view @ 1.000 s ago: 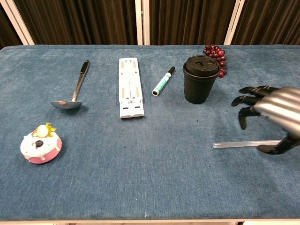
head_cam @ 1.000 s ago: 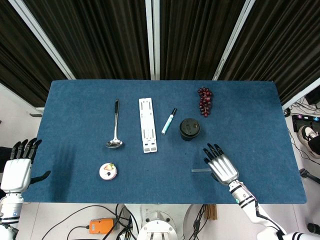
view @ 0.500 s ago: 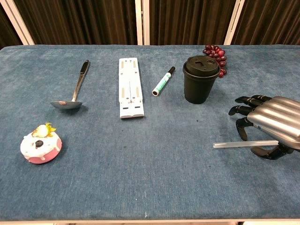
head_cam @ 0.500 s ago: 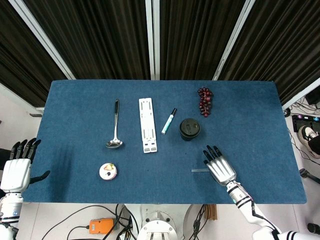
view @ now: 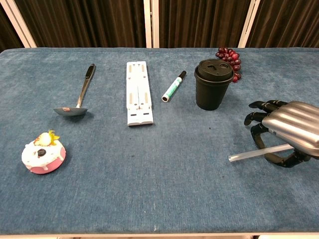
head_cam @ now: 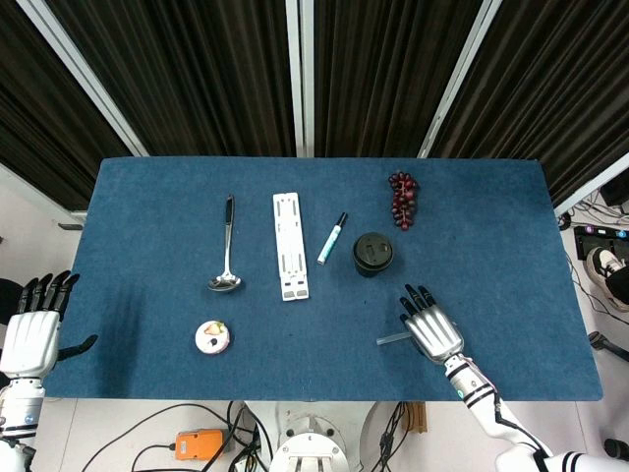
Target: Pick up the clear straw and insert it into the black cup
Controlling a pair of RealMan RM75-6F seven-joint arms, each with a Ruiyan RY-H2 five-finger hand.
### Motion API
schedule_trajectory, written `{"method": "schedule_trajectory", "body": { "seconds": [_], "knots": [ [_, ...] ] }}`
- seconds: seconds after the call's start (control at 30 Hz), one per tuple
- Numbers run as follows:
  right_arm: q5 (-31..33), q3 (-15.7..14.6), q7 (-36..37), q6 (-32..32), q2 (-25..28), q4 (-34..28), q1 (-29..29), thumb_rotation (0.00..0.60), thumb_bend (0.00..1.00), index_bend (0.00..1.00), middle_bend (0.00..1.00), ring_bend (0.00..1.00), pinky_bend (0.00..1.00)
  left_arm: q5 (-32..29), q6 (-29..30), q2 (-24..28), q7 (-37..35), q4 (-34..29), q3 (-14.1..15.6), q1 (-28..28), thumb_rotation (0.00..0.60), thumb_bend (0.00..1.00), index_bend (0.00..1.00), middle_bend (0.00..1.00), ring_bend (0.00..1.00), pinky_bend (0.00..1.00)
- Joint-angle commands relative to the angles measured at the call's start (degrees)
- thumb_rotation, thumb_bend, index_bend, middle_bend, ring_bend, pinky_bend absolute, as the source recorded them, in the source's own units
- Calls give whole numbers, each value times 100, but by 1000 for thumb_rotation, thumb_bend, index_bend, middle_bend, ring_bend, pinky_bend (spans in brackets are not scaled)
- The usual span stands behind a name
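Blue table [view: 149, 189]: right hand [view: 286, 132] pinches clear straw [view: 254, 153] (thin, tilted, one end raised); black cup [view: 213, 83] lidded, upright.

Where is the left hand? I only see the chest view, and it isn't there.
Observer: The left hand hangs just off the table's left edge, near the front corner.
Operator: Is it holding something?
Observer: No, its fingers are apart with nothing in them.
Operator: What's under the table?
Observer: An orange box lies among cables on the floor below the front edge.
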Motion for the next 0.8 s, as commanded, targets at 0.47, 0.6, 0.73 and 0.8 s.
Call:
{"method": "schedule_trajectory", "body": {
  "seconds": [0.47,0.6,0.73,0.8],
  "knots": [
    [-486,1213,4000,1340,804,-797,251,600,616,697,346,169,234,32,-5,89,138,-162,-19,-41,600,58,88,81,12,0],
    [-53,1678,4962,1079,663,-650,583,600,616,685,347,169,235,34,2,99,167,-199,-13,-37,600,58,89,81,13,0],
    [370,2000,5742,705,299,-233,957,600,616,680,346,169,235,2,-3,106,185,-214,2,-15,600,57,88,81,13,0],
    [466,2080,6024,572,94,29,1122,600,616,676,347,169,236,-23,-5,108,185,-222,8,1,600,57,88,81,13,0]
  ]
}}
